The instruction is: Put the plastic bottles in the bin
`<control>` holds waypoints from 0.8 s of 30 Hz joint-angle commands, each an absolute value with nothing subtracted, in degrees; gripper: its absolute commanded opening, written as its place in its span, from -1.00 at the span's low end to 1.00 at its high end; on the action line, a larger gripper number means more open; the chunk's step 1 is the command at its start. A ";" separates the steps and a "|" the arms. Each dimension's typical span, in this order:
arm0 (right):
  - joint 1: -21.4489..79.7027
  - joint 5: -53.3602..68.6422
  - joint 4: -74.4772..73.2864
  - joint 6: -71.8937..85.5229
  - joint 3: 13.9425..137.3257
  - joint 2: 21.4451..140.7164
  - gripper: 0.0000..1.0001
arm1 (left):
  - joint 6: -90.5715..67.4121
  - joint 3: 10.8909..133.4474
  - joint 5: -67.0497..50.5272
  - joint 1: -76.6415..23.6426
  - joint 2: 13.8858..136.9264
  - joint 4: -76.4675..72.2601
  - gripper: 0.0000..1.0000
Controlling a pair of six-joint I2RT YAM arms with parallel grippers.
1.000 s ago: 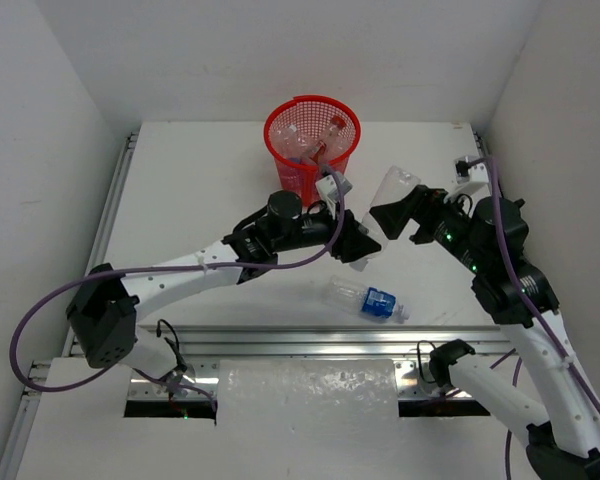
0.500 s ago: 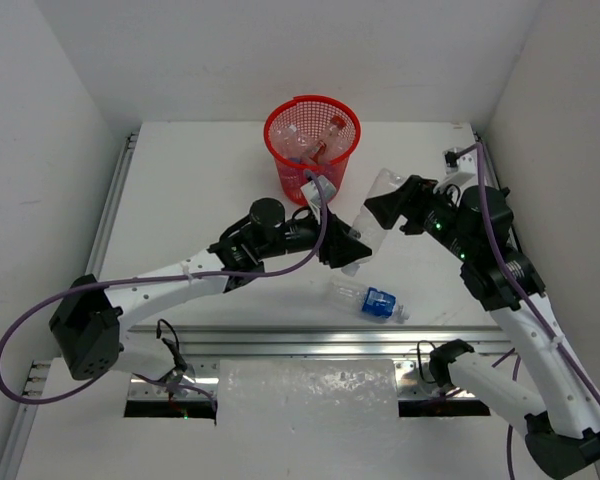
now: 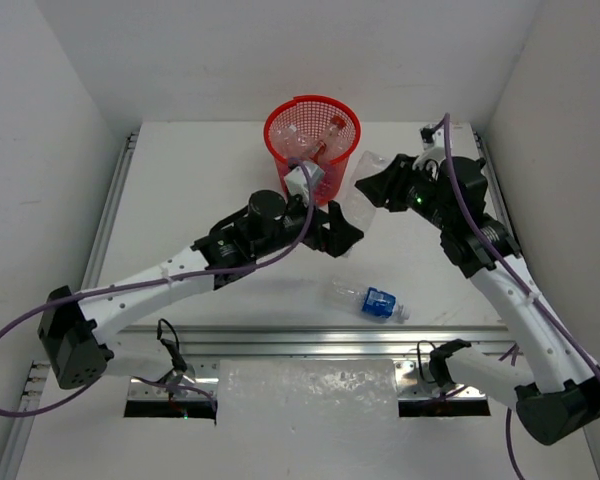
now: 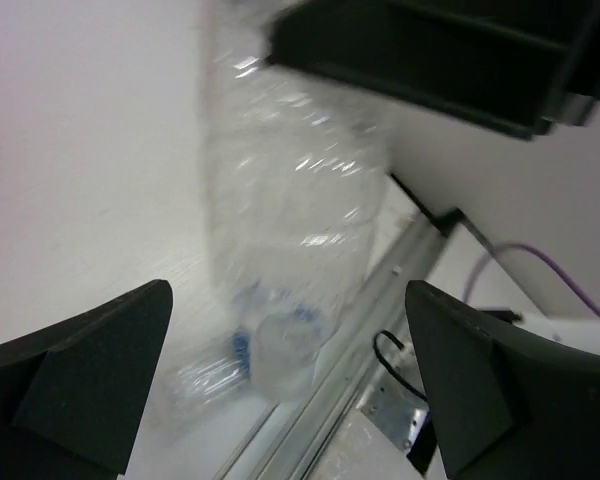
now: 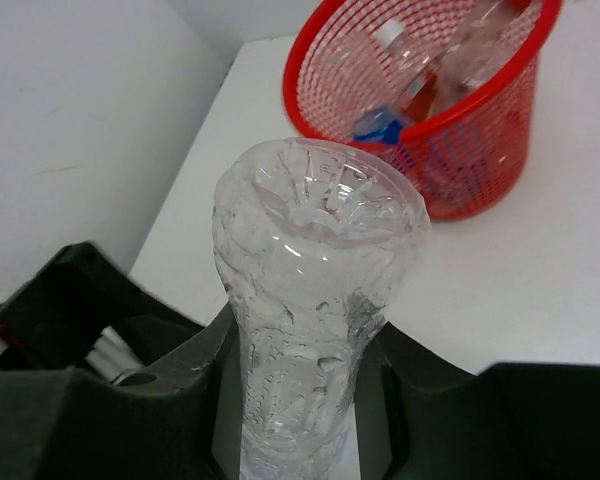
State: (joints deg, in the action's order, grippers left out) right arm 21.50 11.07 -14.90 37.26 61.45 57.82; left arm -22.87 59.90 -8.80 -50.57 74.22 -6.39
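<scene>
The red mesh bin (image 3: 312,135) stands at the back middle with several bottles inside (image 5: 410,70). My right gripper (image 3: 372,190) is shut on a clear unlabelled bottle (image 5: 315,290), held in the air just right of the bin (image 5: 450,120), its base pointing up. Below it my left gripper (image 3: 345,236) is open; its fingers (image 4: 80,380) stand wide on either side of the same bottle (image 4: 290,190) without touching it. A bottle with a blue label (image 3: 371,299) lies on the table near the front rail.
A metal rail (image 3: 310,338) runs along the table's near edge. White walls close in the left, back and right sides. A purple cable (image 3: 310,215) loops over the left arm beside the bin.
The clear bottle has passed from my left gripper to my right: the left opened, the right shut on it. Both arms have moved left and back toward the bin.
</scene>
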 commanded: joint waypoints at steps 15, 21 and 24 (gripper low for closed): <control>20.48 -1.86 -3.70 19.78 103.85 97.45 -1.00 | -32.70 56.61 36.74 -49.22 41.58 42.29 0.99; 20.48 1.22 -4.05 18.81 114.77 110.37 -1.00 | -33.48 50.09 35.94 -48.25 43.05 41.29 0.99; 20.57 3.86 -0.62 18.72 112.51 111.53 -1.00 | -33.31 50.89 36.74 -48.08 44.91 41.66 0.99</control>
State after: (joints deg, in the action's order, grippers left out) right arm 20.71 0.51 -5.67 20.16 111.42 112.14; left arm -34.28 49.95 35.90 -48.93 43.13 42.65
